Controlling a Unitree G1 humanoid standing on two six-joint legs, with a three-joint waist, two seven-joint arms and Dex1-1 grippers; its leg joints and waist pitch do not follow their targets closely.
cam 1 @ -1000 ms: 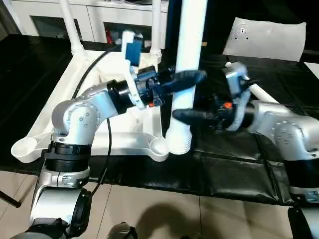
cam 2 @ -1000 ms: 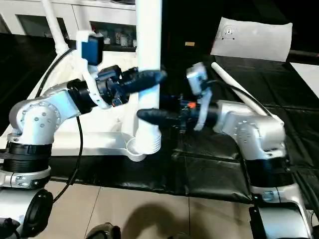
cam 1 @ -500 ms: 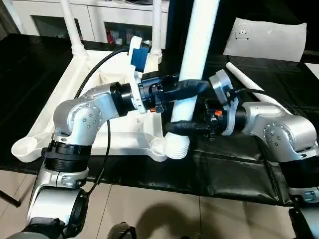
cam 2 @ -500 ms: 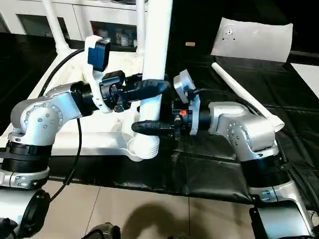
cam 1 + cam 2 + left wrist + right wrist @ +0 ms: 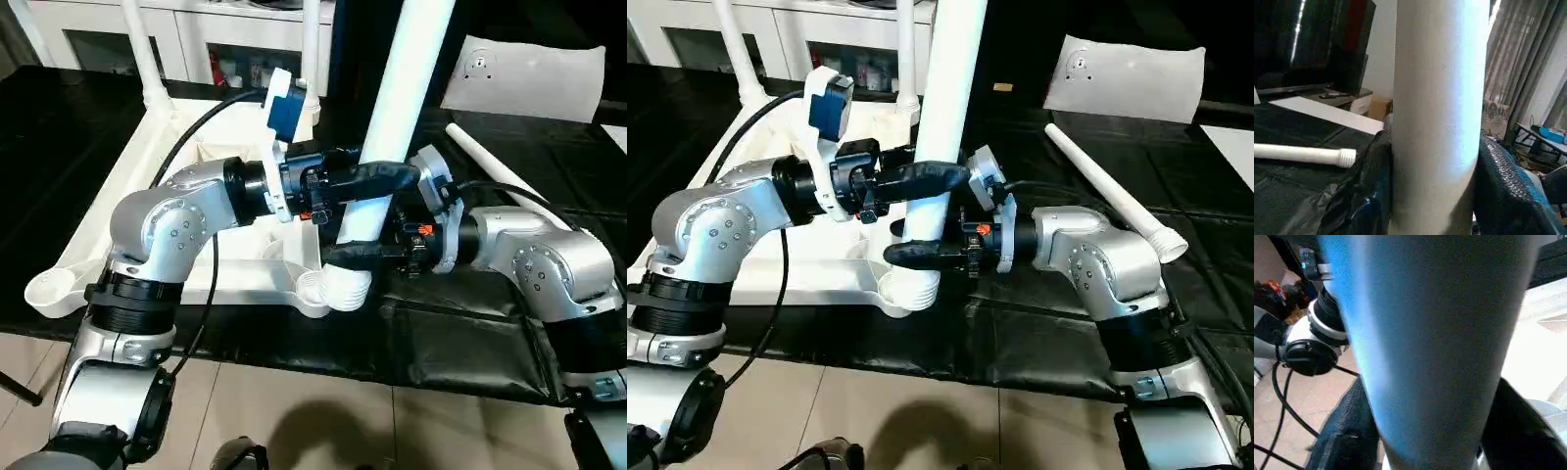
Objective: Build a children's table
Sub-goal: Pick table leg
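On a black-covered bench (image 5: 460, 333), the white plastic tabletop (image 5: 147, 206) lies upside down, a long rectangle with a ribbed underside and a round socket at each corner. Two thin white legs already stand upright at its far corners (image 5: 130, 39), so about half the assembly looks done. The near left socket (image 5: 44, 291) is bare.

A third leg (image 5: 397, 108), a smooth tapered tube with a ribbed, threaded foot, rises tilted from just beside the near right socket (image 5: 312, 287). Whether its foot has entered that socket cannot be told. It seems to be mid-fitting.

A fourth leg (image 5: 1112, 191) lies loose on the bench, well apart to the right, waiting its turn.

The left end effector (image 5: 377, 176), two black textured fingers on a silver arm, is clamped round the tilted leg higher up. The right end effector (image 5: 362, 257) wraps the same leg lower down, near its foot, fingers hugging both sides in the wrist view.

Beyond, a flat white bag (image 5: 524, 76) rests on the bench, and a white cabinet (image 5: 98, 39) stands behind.
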